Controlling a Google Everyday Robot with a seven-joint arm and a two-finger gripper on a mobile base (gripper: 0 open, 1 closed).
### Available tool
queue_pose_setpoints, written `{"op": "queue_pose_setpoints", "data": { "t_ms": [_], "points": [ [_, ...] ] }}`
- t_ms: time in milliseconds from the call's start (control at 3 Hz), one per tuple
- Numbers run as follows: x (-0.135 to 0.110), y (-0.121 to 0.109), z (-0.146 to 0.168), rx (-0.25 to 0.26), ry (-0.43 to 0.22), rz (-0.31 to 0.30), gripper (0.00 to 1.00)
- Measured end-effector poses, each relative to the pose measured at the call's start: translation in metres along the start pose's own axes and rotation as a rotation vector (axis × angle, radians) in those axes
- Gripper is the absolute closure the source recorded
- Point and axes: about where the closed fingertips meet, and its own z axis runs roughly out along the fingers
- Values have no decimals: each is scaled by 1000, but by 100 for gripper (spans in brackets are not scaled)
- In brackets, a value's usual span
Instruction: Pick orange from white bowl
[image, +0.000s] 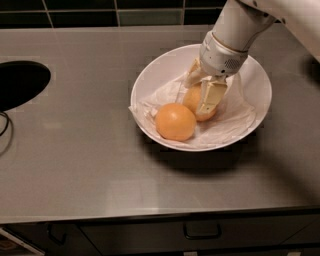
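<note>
The white bowl (150, 75) stands on the steel counter, lined with crumpled white paper (235, 117). Two fruits lie in it. The duller, yellow-brown orange (191, 101) sits near the middle. A brighter, rounder orange fruit (175, 121) lies just in front and to the left, touching it. My gripper (200, 99) reaches down into the bowl from the upper right. Its cream fingers (210, 95) straddle the dull orange, one across its front right and one behind its left, pressed against it. The orange rests on the paper.
A dark round sink opening (20, 85) is cut into the counter at the far left, with a thin cable (5, 125) below it. Dark tiles run along the back wall. A drawer handle (202, 231) sits under the counter's front edge.
</note>
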Motion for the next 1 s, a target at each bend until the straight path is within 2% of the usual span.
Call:
{"op": "queue_pose_setpoints", "data": {
  "t_ms": [333, 1000],
  "points": [
    [0, 0, 0, 0, 0, 0, 29],
    [3, 2, 3, -8, -6, 8, 32]
  ]
}}
